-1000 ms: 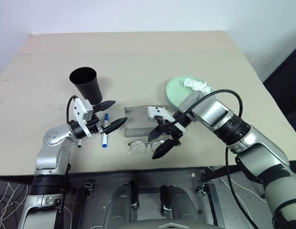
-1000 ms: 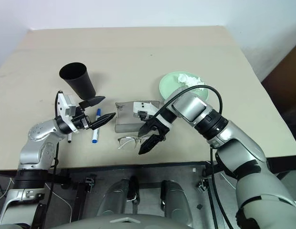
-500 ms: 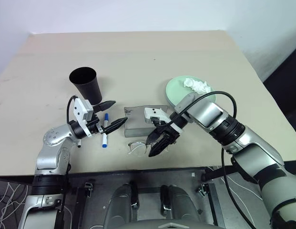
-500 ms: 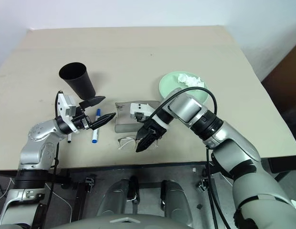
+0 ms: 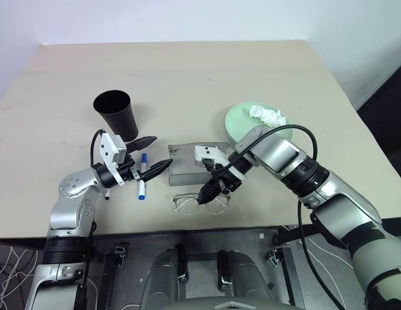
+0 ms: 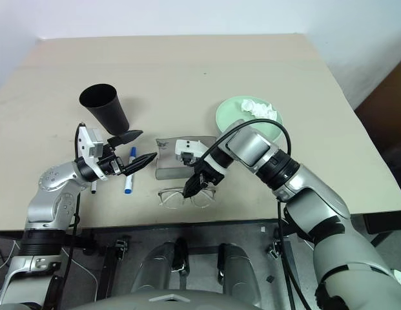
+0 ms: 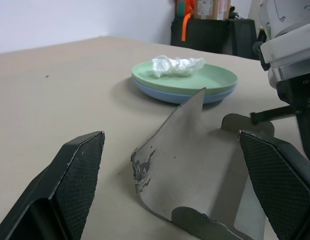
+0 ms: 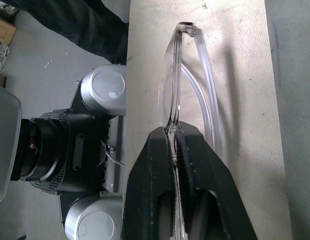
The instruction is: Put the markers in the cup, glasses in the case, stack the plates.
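Compared with a second earlier, the right end effector [image 5: 203, 196] had closed: its two black fingers, spread wide above the glasses [image 5: 201, 203] before, were now pressed together and pinching the thin clear frame at its middle, near the bridge, as the right wrist view made plain. The glasses also lay a little differently under it, close to the near edge of the beige worktop [image 5: 187, 77], with pale transparent rims and folded temples. The left end effector [image 5: 152, 154] had not moved and stayed fully spread, its dark pointed fingers level above the worktop. Just below and between its fingers lay the white marker with blue cap [image 5: 143, 175], slim and smooth; the shorter dark marker [image 5: 107, 193] was partly hidden behind the left wrist. Behind the left end effector stood the cup [image 5: 117, 115], a matte black tapered form, upright and apart from the fingers. Between the two end effectors, just behind the right one, lay the case [image 5: 187, 163], an open grey oblong shell with a scratched edge. Farther behind the right end effector were the plates [image 7: 184, 82], the mint green one already stacked on the light blue one, round and shallow, with a crumpled white paper wad [image 5: 266, 115] on top.
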You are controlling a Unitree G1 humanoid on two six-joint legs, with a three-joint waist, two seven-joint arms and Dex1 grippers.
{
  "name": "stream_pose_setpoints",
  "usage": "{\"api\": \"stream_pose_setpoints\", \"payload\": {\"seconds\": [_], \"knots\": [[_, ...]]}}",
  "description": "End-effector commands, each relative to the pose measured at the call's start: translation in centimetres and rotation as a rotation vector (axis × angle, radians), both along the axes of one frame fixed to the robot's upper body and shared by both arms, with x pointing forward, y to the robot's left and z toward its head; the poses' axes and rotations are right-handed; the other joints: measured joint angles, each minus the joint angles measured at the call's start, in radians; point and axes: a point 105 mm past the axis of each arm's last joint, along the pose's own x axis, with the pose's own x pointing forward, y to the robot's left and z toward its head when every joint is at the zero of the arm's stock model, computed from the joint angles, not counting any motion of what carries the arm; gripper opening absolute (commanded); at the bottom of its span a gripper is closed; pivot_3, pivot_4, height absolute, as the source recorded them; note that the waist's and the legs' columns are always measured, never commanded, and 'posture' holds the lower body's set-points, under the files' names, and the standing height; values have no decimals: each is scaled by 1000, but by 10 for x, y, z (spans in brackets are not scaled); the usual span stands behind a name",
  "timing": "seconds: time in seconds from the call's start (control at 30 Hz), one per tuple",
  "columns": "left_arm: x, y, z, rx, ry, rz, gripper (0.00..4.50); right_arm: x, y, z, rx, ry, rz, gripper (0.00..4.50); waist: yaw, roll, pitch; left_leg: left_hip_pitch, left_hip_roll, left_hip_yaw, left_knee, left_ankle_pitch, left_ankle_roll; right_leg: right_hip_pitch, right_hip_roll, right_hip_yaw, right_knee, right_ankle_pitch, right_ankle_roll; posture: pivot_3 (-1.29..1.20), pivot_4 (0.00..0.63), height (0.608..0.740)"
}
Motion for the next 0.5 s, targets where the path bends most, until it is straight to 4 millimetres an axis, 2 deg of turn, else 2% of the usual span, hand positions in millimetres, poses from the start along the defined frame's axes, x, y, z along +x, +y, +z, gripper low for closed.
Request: {"api": "stream_pose_setpoints", "payload": {"seconds": [0.03,0.2,0.5], "knots": [[-2,-3,6,10,-41,-16,4500,1,3,5,12,-16,6,20,0,0,0,0,0,0,0,0,0,0,0,0,0,0,0,0,150,715],[-3,-3,6,8,-41,-17,4500,-1,1,12,31,-15,10,20,0,0,0,0,0,0,0,0,0,0,0,0,0,0,0,0,150,715],[-4,3,6,14,-39,-3,4500,-12,-11,67,178,-31,76,20,0,0,0,-2,0,0,2,0,0,-1,-1,-1,0,0,0,0,150,715]]}}
